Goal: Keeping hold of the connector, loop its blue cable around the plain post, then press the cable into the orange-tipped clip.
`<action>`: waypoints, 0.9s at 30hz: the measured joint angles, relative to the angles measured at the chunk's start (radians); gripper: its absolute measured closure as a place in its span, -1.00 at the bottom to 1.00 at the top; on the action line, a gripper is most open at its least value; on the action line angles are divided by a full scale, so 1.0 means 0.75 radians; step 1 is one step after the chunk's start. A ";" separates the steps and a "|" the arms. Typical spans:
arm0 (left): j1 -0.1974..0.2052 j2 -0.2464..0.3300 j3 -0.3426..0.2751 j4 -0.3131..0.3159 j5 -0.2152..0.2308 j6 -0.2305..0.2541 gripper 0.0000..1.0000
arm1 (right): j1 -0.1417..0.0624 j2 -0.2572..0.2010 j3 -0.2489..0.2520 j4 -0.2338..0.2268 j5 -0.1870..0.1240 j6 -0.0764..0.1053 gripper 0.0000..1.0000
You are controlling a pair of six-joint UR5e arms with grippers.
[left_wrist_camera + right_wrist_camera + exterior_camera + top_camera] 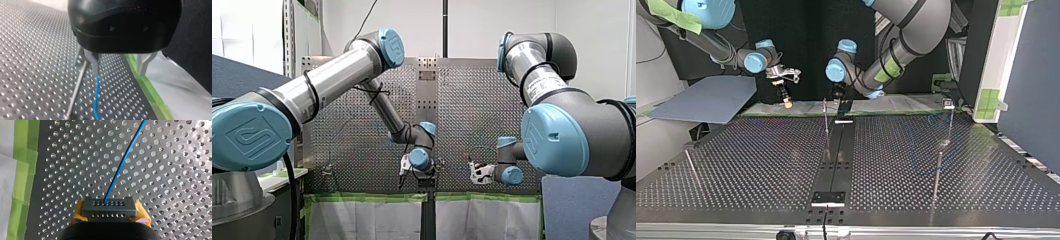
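Observation:
In the right wrist view my right gripper (110, 216) is shut on a dark grey connector (109, 206), gripped at both ends by its yellow pads (78, 213). The blue cable (122, 162) leaves the connector and runs ahead over the perforated plate. In the left wrist view my left gripper (119, 73) is open, its metal fingers (93, 61) wide apart. The blue cable (96, 97) ends at the tip of one finger and lies beside the plain post (77, 88). In the top view the plain post (826, 122) stands just below my left gripper (838, 92). I cannot make out an orange-tipped clip.
Green tape (150, 92) edges the plate beside white sheeting. The top view shows further thin posts (937, 175) at the right and another post (692, 167) at the left. A dark centre strip (836, 155) with a bracket (827, 198) divides the plate.

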 joint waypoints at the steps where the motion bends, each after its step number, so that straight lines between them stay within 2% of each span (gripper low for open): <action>1: -0.001 0.007 -0.001 0.002 0.004 -0.001 -0.49 | 0.000 0.000 0.000 0.000 0.000 0.000 1.00; 6: -0.007 0.029 -0.002 0.006 0.003 -0.006 -0.49 | 0.000 0.000 0.000 0.001 -0.001 0.000 1.00; 7: -0.008 0.032 -0.003 0.006 0.000 -0.009 -0.57 | 0.000 0.000 0.000 0.000 -0.001 0.000 1.00; 9: -0.008 0.034 -0.004 0.007 -0.002 -0.014 -0.57 | 0.000 0.000 0.000 0.000 -0.001 0.000 1.00; 10: -0.008 0.035 -0.007 0.010 -0.002 -0.016 -0.72 | 0.000 0.000 0.000 -0.001 -0.001 0.000 1.00; 11: -0.009 0.036 -0.011 0.014 -0.001 -0.018 -0.76 | 0.000 0.000 0.000 -0.001 -0.001 0.000 1.00; 17: -0.015 0.039 -0.039 0.049 0.007 -0.034 -0.81 | 0.000 0.001 0.000 -0.003 -0.001 0.002 1.00; 27: -0.040 0.041 -0.048 0.061 0.119 -0.015 -0.81 | 0.000 0.002 0.000 0.000 -0.012 0.000 1.00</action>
